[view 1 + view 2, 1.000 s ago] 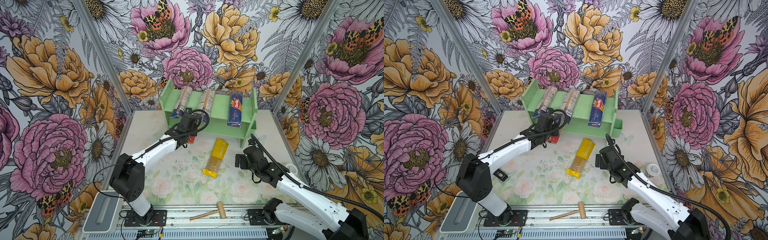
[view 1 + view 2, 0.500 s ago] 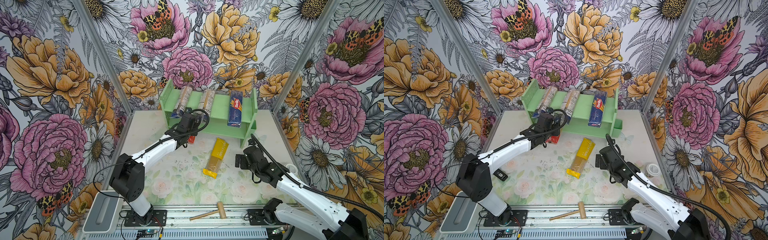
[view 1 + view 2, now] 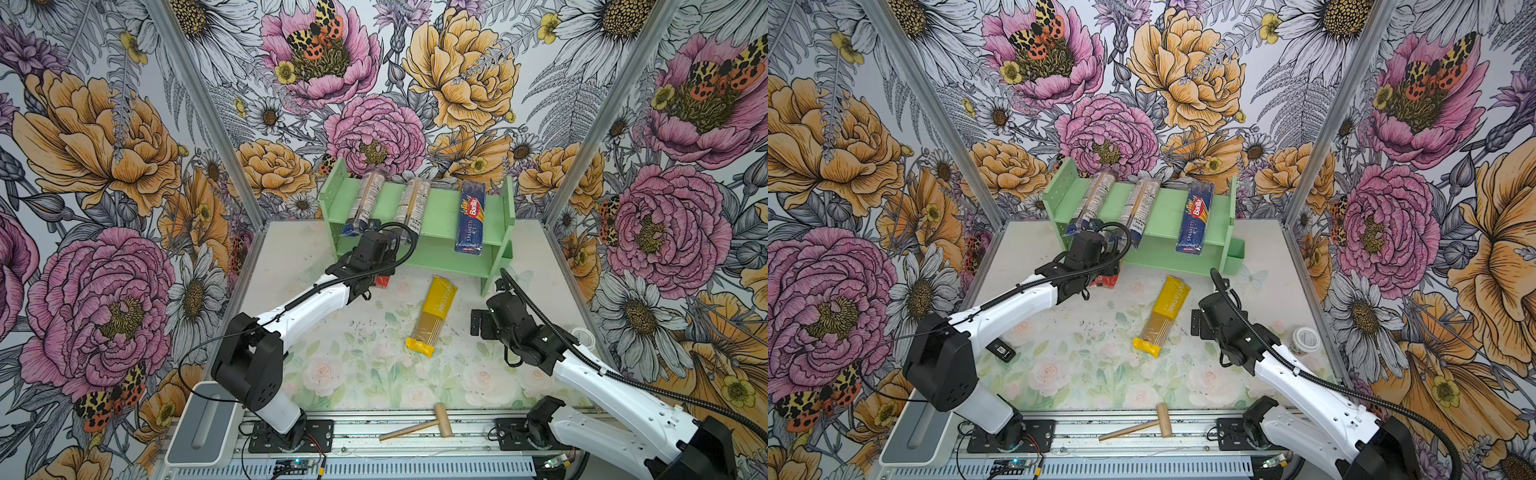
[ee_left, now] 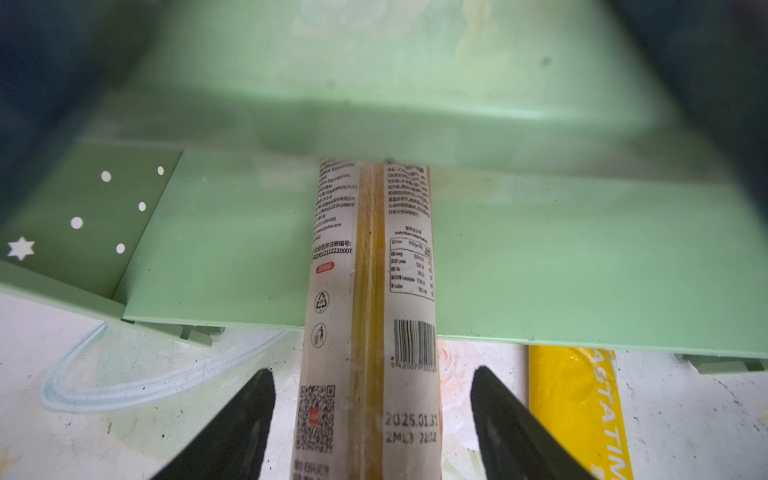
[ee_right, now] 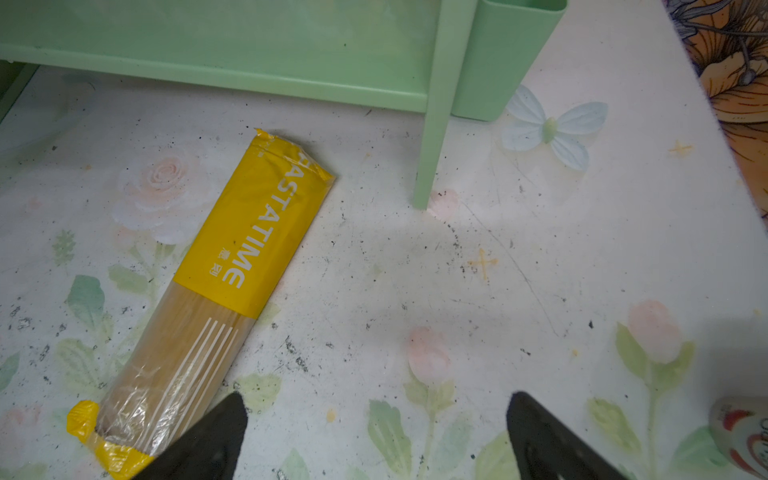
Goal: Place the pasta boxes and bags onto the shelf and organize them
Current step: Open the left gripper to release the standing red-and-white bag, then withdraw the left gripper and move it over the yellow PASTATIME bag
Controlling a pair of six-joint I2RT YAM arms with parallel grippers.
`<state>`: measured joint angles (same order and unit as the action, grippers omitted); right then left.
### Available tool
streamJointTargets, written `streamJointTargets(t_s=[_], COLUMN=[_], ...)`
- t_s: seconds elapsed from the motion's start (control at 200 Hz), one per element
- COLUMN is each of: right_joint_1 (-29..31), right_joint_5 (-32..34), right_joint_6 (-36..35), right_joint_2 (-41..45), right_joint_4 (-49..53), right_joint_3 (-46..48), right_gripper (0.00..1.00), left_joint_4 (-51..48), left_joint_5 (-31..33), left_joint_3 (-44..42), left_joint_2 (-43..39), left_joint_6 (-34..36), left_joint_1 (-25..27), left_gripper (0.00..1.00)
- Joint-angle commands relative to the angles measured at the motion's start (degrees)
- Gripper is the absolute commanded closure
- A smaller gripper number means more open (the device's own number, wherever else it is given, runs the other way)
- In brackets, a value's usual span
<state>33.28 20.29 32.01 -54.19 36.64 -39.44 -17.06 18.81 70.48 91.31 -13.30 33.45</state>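
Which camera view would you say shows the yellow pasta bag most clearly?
The right wrist view: the yellow bag fills much of it, its lettering readable. Both top views show it whole but small; the left wrist view catches only one end.

Both top views: from high at the front, looking down and back at the shelf, far off, sharing the whole table. Left wrist: close behind the left claw, facing into the lower tier. Right wrist: close behind the right claw, facing the shelf foot. Both wrist views sharing the bag, ahead-left of the right claw.
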Motion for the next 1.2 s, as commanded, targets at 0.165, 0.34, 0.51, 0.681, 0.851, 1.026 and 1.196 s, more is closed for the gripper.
streamJointTargets(t_s=[0.165,0.34,0.51,0.681,0.851,1.026,1.196], right_joint_1=[-0.3,-0.3,-0.3,-0.2,-0.2,-0.3,-0.3], right_joint_5=[-0.5,-0.8,-0.9,-1.3,-1.4,-1.7,-2.0], right_joint_6=[-0.6,-0.7,-0.5,-0.4,-0.4,-0.2,-0.1], right_joint_2=[-0.4,-0.2,0.2,0.3,0.6,0.8,0.8], right_joint_4=[0.3,0.4,0.4,0.5,0.6,0.8,0.9], right_joint_3=[-2.0,-2.1,-2.1,-2.1,-2.1,-2.1,-2.0], right_gripper=[0.01,0.01,0.01,0.01,0.01,0.0,0.0], left_joint_4=[0.3,-0.6,-1.5,-1.8,-1.9,-2.4,-3.0], left_joint_5=[0.7,0.6,1.3,1.5,2.3,3.3,4.1], left_joint_3=[-3.2,-5.4,-7.9,-10.8,-13.5,-16.1,-18.7], left_joint_2=[-4.2,-6.7,-9.5,-12.4,-14.9,-17.5,-20.0], left_joint_6=[-0.1,-0.4,-1.1,-2.4,-2.8,-4.1,-4.5], left_joint_1=[-0.2,0.2,1.2,2.3,3.9,5.3,7.5], left_gripper=[0.2,0.17,0.11,0.01,0.01,0.01,0.01])
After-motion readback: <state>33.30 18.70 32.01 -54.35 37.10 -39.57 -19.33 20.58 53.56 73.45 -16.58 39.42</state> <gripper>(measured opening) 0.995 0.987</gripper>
